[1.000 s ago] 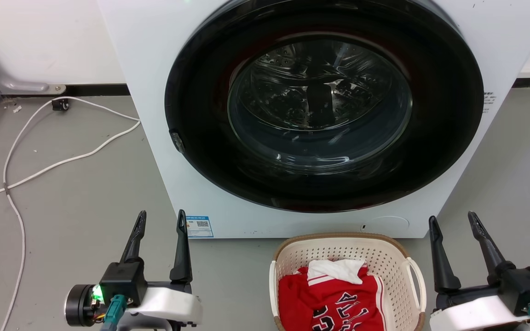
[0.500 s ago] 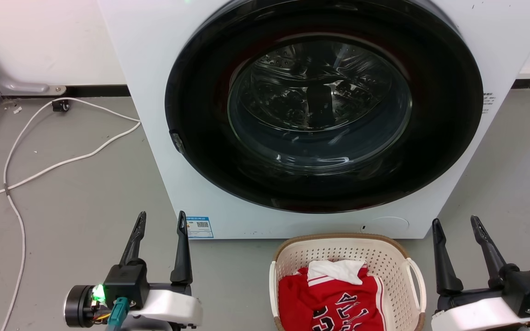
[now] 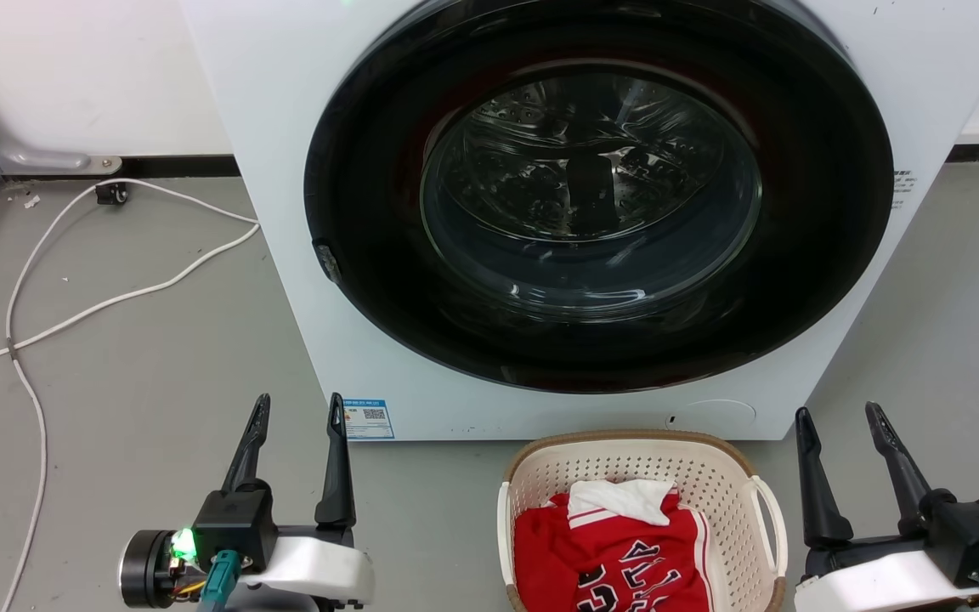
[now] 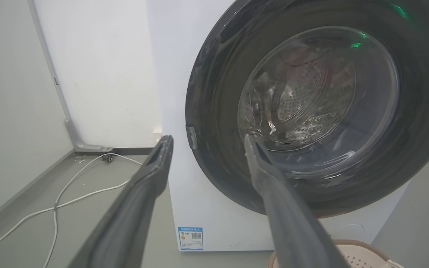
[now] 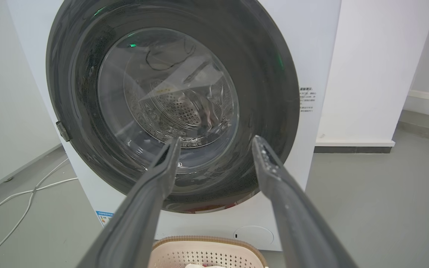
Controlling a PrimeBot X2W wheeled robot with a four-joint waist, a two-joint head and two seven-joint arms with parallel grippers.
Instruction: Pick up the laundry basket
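The laundry basket (image 3: 715,480) is cream with perforated walls, a brown rim and white loop handles. It stands on the grey floor just in front of the washing machine, holding a red jersey (image 3: 608,557) and a white cloth. Its rim also appears in the left wrist view (image 4: 356,248) and in the right wrist view (image 5: 207,248). To the basket's left my left gripper (image 3: 298,407) is open and holds nothing. On the other side, past the basket's right handle, my right gripper (image 3: 837,416) is open too, nothing between its fingers. Both point toward the machine.
The white washing machine (image 3: 285,102) with its dark round door (image 3: 598,195) shut stands close ahead. White cables (image 3: 99,302) trail over the floor at the left. A white wall and dark baseboard run behind. Grey floor lies to both sides of the basket.
My right gripper has sunk slightly and shifted a little in the head view. The left gripper has barely moved. The basket stays put.
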